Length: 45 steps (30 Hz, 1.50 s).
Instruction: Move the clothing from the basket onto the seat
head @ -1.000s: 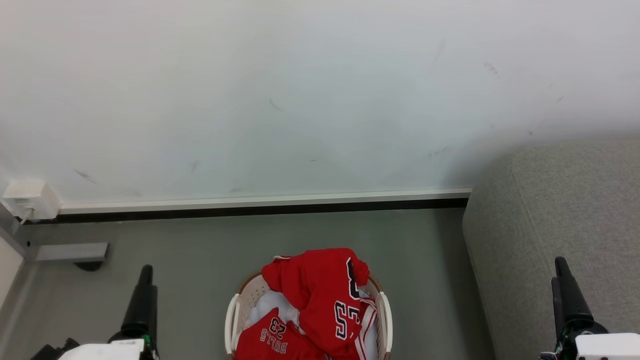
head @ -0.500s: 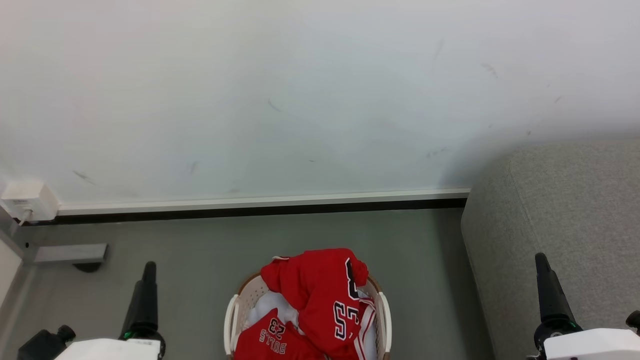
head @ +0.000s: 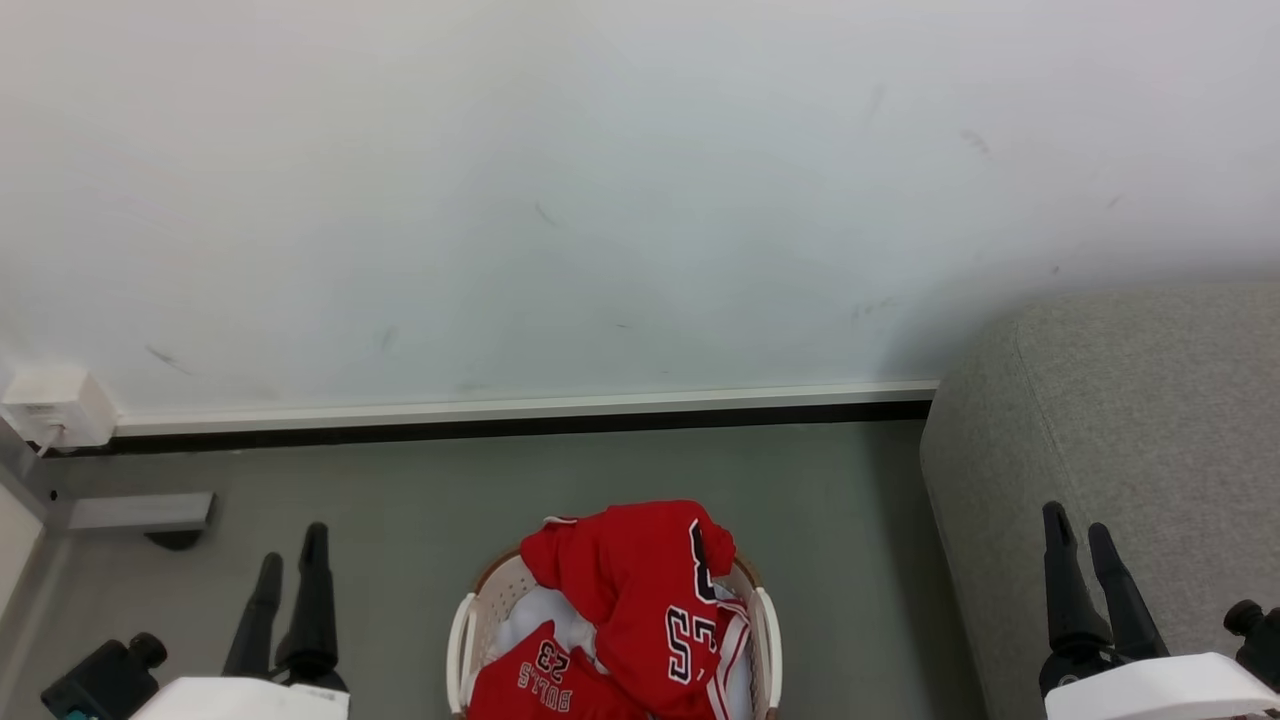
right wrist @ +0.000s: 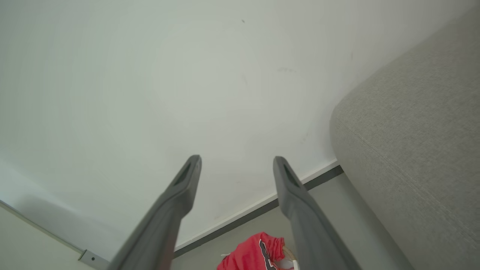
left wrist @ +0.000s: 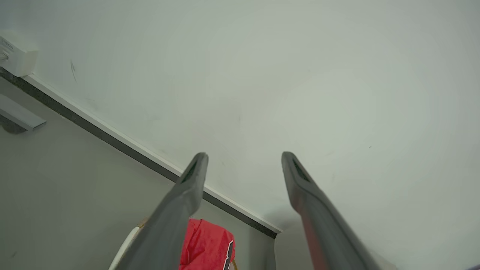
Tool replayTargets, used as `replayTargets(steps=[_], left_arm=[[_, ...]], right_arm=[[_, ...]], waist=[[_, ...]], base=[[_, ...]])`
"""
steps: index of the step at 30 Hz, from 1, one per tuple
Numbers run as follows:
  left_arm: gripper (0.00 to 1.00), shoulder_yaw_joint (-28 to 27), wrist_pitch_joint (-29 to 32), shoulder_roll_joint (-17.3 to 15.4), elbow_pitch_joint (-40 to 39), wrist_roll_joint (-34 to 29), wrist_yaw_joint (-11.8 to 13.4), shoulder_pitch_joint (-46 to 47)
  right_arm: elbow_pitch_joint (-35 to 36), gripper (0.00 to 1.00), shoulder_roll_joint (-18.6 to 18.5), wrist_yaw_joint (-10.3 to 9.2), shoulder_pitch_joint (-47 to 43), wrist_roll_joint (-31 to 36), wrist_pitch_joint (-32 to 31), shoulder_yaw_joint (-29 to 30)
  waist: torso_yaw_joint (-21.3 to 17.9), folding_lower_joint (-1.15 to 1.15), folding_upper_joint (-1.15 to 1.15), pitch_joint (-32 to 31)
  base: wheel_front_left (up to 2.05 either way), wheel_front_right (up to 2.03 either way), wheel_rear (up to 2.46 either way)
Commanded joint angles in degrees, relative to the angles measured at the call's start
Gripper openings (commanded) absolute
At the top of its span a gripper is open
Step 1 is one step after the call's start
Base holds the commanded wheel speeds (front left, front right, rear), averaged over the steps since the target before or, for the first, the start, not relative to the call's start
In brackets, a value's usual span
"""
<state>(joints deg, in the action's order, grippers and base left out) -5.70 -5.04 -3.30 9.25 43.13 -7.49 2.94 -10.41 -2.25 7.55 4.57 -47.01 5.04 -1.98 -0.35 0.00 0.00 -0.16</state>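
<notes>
Red clothing (head: 630, 590) with "23" numerals and "BULLS" lettering is heaped in the white basket (head: 462, 636) on the floor at the bottom centre of the head view. The grey seat (head: 1140, 420) rises at the right. My left gripper (head: 292, 550) stands open at the lower left, apart from the basket. My right gripper (head: 1078, 528) stands open at the lower right, in front of the seat's side. The left wrist view shows the clothing (left wrist: 208, 245) low between the open left gripper (left wrist: 243, 157). The right wrist view shows the clothing (right wrist: 255, 255), the seat (right wrist: 412, 142) and the open right gripper (right wrist: 236, 161).
A pale wall with a white and black skirting (head: 520, 412) runs behind the basket. A white socket box (head: 50, 408) and a grey bracket (head: 140, 512) sit at the far left. Grey floor (head: 420, 500) lies around the basket.
Both grippers have turned at the wrist, so two fingers of each now show side by side. The right gripper has shifted left. The clothing and basket lie as before.
</notes>
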Motion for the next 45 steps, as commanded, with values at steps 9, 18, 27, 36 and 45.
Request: replayTargets(steps=[9,18,27,36,45], left_arm=[[1.00,0.8,-2.0,-1.3,-0.6,-8.8,1.0,-0.4],[1.00,1.3,-3.3,-1.6,-0.4,-14.2,1.1,-0.4],[1.00,1.4,-4.7,-1.8,-0.2,-19.3,1.1,-0.8],[1.00,1.7,-5.9,-2.0,0.2,-24.3,0.8,-0.9],[1.00,1.8,-6.8,-2.0,0.0,-28.2,0.7,-0.9]], right_arm=[[0.5,1.00,-0.7,-0.06,1.2,8.9,1.9,-1.2],[0.7,1.00,-0.7,-0.06,1.5,14.6,3.4,-2.0],[0.4,1.00,-0.7,-0.07,1.5,19.5,4.7,-3.5],[-0.6,1.00,-0.8,-0.08,1.7,24.1,5.8,-4.7],[-0.1,1.00,-0.8,-0.09,2.0,27.9,6.9,-5.7]], waist=[[-0.2,0.00,0.00,-0.2],[-0.2,0.00,0.00,-0.3],[-0.3,0.00,0.00,-0.3],[-0.3,0.00,0.00,-0.4],[-0.4,0.00,0.00,-0.5]], base=[[0.00,0.00,0.00],[0.00,0.00,0.00],[0.00,0.00,0.00],[0.00,0.00,0.00],[0.00,0.00,0.00]])
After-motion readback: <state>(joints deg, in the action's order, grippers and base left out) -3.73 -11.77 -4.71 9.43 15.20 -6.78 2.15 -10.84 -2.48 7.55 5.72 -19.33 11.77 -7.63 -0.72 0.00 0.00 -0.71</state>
